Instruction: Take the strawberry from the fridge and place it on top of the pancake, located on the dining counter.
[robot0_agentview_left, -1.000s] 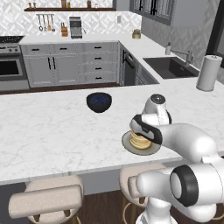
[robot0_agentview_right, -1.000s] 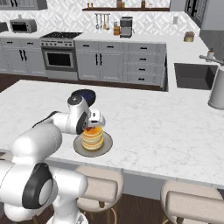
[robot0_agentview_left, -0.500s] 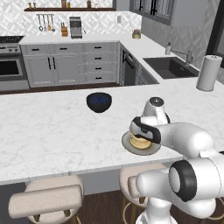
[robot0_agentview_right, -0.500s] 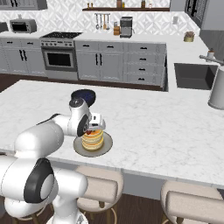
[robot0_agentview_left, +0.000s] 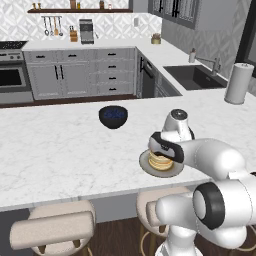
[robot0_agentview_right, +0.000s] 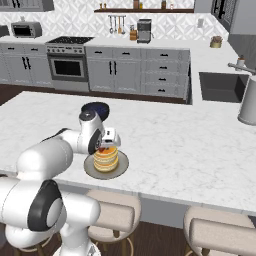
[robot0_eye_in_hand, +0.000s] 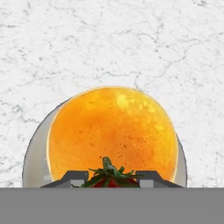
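On the white marble dining counter (robot0_agentview_left: 60, 150) a stack of golden pancakes (robot0_agentview_left: 161, 161) (robot0_agentview_right: 106, 159) (robot0_eye_in_hand: 113, 131) rests on a round grey plate (robot0_agentview_left: 146, 165) (robot0_agentview_right: 89, 170) (robot0_eye_in_hand: 35, 153). My gripper (robot0_agentview_left: 161, 149) (robot0_agentview_right: 105, 147) (robot0_eye_in_hand: 111, 178) hangs just above the near edge of the stack, shut on the strawberry (robot0_eye_in_hand: 107, 168) (robot0_agentview_right: 103, 149). The berry's green top shows between the two dark finger tips in the hand view, and its red body is mostly hidden. The fridge is out of view.
A dark bowl of blueberries (robot0_agentview_left: 113, 116) (robot0_agentview_right: 95, 108) stands behind the plate. Beige stools (robot0_agentview_left: 52, 230) (robot0_agentview_right: 220, 235) line the counter's near side. A paper towel roll (robot0_agentview_left: 236, 83) (robot0_agentview_right: 248, 106) stands at the far right, near the sink (robot0_agentview_left: 195, 77).
The hand has come down a little toward the pancake stack with the strawberry still held. Plate and bowl have not moved.
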